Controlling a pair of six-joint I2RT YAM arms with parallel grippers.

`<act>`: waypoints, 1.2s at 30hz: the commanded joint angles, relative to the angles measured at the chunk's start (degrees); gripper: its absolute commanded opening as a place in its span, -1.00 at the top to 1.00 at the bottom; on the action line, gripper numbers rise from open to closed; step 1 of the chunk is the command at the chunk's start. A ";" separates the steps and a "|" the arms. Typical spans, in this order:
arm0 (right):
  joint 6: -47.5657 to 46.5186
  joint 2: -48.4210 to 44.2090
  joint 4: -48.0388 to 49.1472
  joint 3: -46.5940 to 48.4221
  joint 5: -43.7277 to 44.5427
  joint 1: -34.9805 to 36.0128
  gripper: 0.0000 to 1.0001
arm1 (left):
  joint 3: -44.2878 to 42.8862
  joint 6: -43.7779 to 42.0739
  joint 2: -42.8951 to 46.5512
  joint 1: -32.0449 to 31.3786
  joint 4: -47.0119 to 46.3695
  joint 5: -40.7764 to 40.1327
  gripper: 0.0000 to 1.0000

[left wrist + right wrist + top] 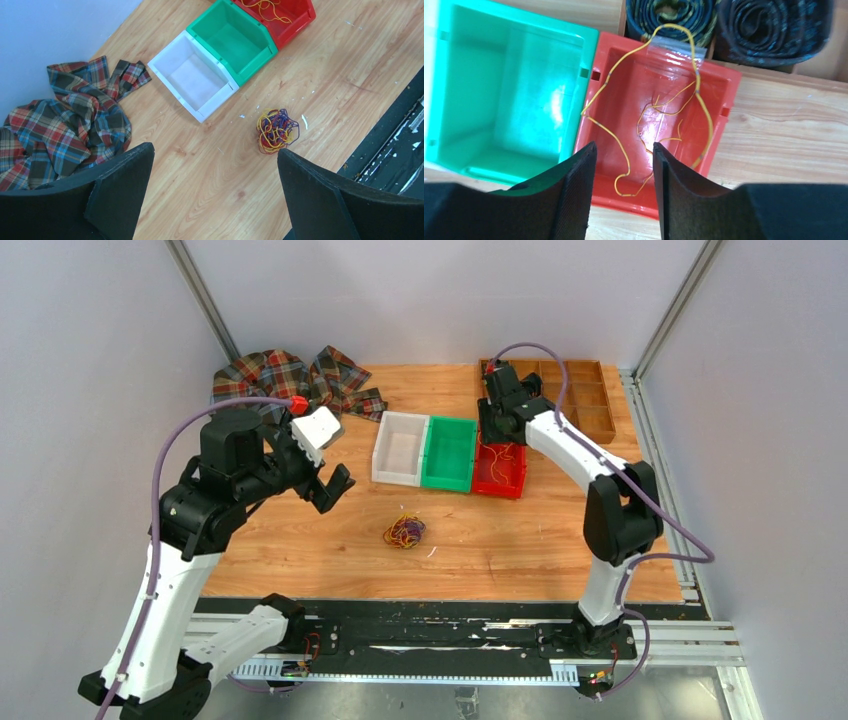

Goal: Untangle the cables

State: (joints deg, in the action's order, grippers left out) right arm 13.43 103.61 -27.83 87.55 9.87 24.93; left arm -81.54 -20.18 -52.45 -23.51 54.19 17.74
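Note:
A small tangle of yellow, purple and dark red cables (404, 531) (276, 130) lies on the wooden table in front of the bins. Loose yellow cable (659, 107) (500, 462) lies in the red bin (719, 115) (498, 486), one loop draped over its far rim. My left gripper (330, 475) (215, 200) hovers wide open above the table, left of the tangle, with nothing between its fingers. My right gripper (492, 425) (624, 165) hangs over the red bin, its jaws partly open and nothing held between them.
A green bin (449, 453) (232, 40) (509, 95) and a white bin (401, 448) (192, 75) stand left of the red one. A plaid cloth (290, 380) (65, 125) lies at the back left. A wooden compartment tray (585, 400) with dark coiled cords (774, 25) stands at the back right.

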 commanded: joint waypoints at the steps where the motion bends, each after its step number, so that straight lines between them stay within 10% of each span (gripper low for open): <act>1: -0.16 6.16 -1.71 0.56 -0.49 -1.00 0.31 | -1.60 -1.13 0.56 -0.42 0.56 0.22 -0.96; 11: 2.73 6.50 -1.67 -2.39 -0.41 -1.02 0.67 | -0.49 -2.88 1.29 -0.40 0.65 0.01 -0.96; 18: 0.30 -0.34 -8.18 3.94 -3.04 -1.02 -0.19 | -0.35 -4.34 1.58 -0.40 0.72 0.40 -0.96; 24: -1.32 -4.52 -7.64 3.39 -3.97 -2.03 -0.40 | -0.91 -5.96 1.65 -0.41 1.84 0.92 -0.96; 36: -2.93 2.25 -3.44 3.41 -2.74 -9.35 -0.01 | -0.51 -5.75 2.18 -0.42 2.14 1.26 -0.97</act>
State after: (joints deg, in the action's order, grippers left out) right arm 11.68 103.46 -32.40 90.17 8.08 16.95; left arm -81.54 -25.32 -51.00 -23.51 56.27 18.06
